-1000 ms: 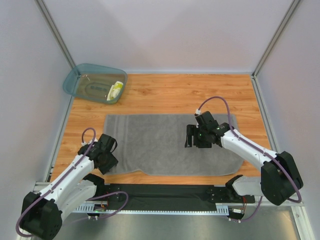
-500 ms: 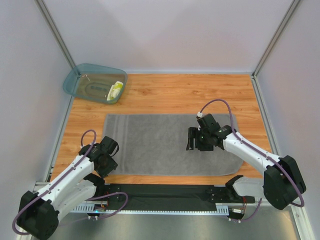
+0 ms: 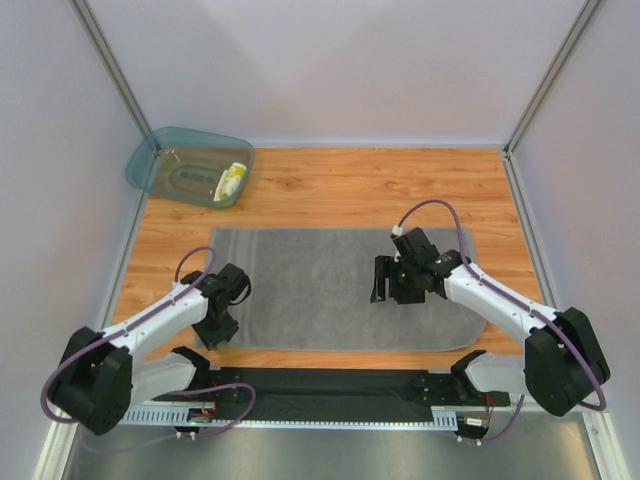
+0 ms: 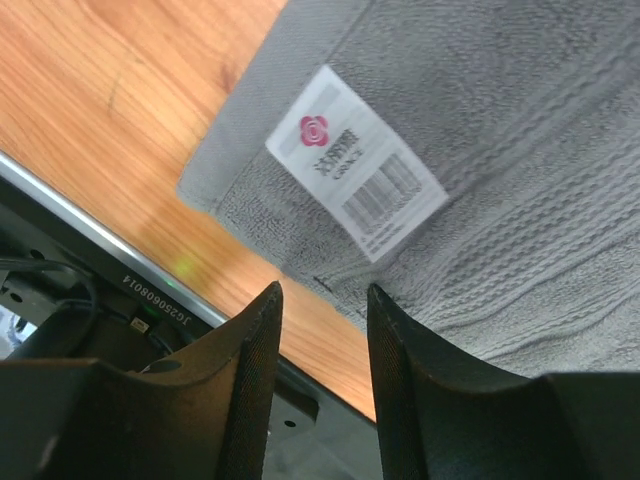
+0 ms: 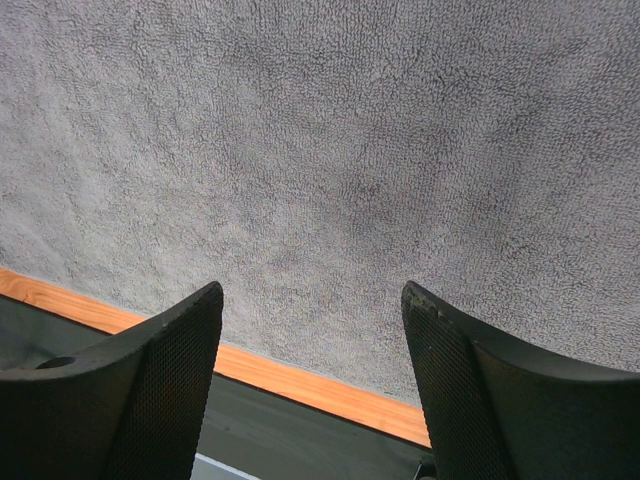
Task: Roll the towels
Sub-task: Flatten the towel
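The large grey towel point(image 3: 320, 285) lies spread flat on the wooden table. Its near-left corner with the white tag point(image 4: 355, 175) shows in the left wrist view. My left gripper point(image 3: 220, 328) hovers over that corner; its jaws point(image 4: 322, 295) are open with a narrow gap and hold nothing. My right gripper point(image 3: 385, 280) is over the right half of the towel point(image 5: 330, 150), jaws wide open and empty point(image 5: 310, 295). The small yellow-and-white cloth point(image 3: 231, 181) lies in the teal tub at the far left.
The translucent teal tub point(image 3: 165, 160) stands at the table's far left corner. A black rail point(image 3: 330, 385) runs along the near edge between the arm bases. Grey walls close in the left, right and back.
My left gripper has hardly moved from the towel's near-left corner. The towel's near edge now lies straighter. The right gripper has hardly moved.
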Controlling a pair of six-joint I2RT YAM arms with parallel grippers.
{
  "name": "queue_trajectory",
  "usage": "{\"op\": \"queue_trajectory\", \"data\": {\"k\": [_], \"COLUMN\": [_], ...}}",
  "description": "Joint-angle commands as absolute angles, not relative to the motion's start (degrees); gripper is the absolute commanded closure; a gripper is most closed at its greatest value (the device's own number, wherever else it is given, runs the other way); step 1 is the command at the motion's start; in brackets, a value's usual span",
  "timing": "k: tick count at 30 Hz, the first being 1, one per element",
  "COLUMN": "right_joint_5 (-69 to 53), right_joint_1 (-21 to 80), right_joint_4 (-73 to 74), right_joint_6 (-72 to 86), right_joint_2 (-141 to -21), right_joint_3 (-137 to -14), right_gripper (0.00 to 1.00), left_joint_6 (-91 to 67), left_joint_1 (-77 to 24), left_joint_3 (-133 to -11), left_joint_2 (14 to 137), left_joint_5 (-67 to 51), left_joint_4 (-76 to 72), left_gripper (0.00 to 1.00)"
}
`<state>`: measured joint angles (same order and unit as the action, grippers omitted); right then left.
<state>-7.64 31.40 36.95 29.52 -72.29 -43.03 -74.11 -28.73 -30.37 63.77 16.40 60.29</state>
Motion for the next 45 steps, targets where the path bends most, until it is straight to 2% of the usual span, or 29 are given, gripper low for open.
{"op": "queue_trajectory", "data": {"k": [1, 3, 6, 10, 14, 20, 24, 29, 34, 40, 41, 43, 45], "right_joint_5": [-8.96, -9.31, -10.63, -11.51, -11.78, -10.2, -5.38, -3.25, -8.62, -4.05, -3.35, -2.81, -3.07], "right_joint_1": [31.2, 31.11, 30.33, 29.09, 28.22, 27.42, 25.49, 14.44, -1.46, -3.69, -4.47, -9.45, -13.95], "right_joint_4": [34.98, 34.98, 34.63, 34.02, 32.96, 33.31, 36.46, 42.18, 43.15, 49.3, 50.96, 52.11, 53.7], "right_joint_6": [29.27, 29.27, 29.09, 29.0, 29.0, 28.92, 30.84, 33.39, 33.93, 37.61, 38.14, 37.53, 36.74], "right_joint_2": [-72.86, -73.12, -73.39, -73.74, -75.49, -75.77, -71.29, -65.22, -62.93, -65.21, -65.21, -64.43, -63.2], "right_joint_3": [-43.51, -43.42, -43.24, -42.72, -42.1, -42.1, -42.36, -41.93, -39.02, -41.22, -41.48, -41.75, -41.84], "right_gripper": [0.27, 0.27, 0.27, 0.27, 0.27, 0.27, 0.27, 0.26, 0.27, 0.3, 0.3, 0.3, 0.3], "left_joint_6": [-73.3, -73.3, -72.16, -70.41, -69.97, -67.33, -64.52, -63.11, -61.7, -60.2, -59.94, -59.77, -56.36], "left_joint_1": [-30.32, -30.85, -30.94, -30.94, -31.38, -31.46, -32.25, -32.17, -31.99, -31.99, -31.91, -30.86, -25.16], "left_joint_3": [-34.62, -35.42, -34.55, -35.24, -35.77, -34.02, -35.32, -37.18, -34.02, -36.64, -36.74, -35.78, -32.54], "left_joint_2": [68.72, 71.26, 73.73, 77.69, 79.1, 76.65, 68.31, 56.98, 55.28, 56.78, 55.56, 53.62, 50.02], "left_joint_5": [19.77, 20.21, 19.43, 19.78, 20.48, 21.27, 21.97, 24.08, 19.7, 17.92, 18.36, 17.41, 10.14], "left_joint_4": [59.06, 58.71, 53.72, 52.13, 51.15, 47.3, 48.95, 52.64, 46.77, 49.73, 50.01, 50.36, 47.56], "left_gripper": [0.54, 0.55, 0.61, 0.88, 0.99, 1.0, 1.0, 1.0, 1.0, 1.0, 0.96, 0.72, 0.5]}}
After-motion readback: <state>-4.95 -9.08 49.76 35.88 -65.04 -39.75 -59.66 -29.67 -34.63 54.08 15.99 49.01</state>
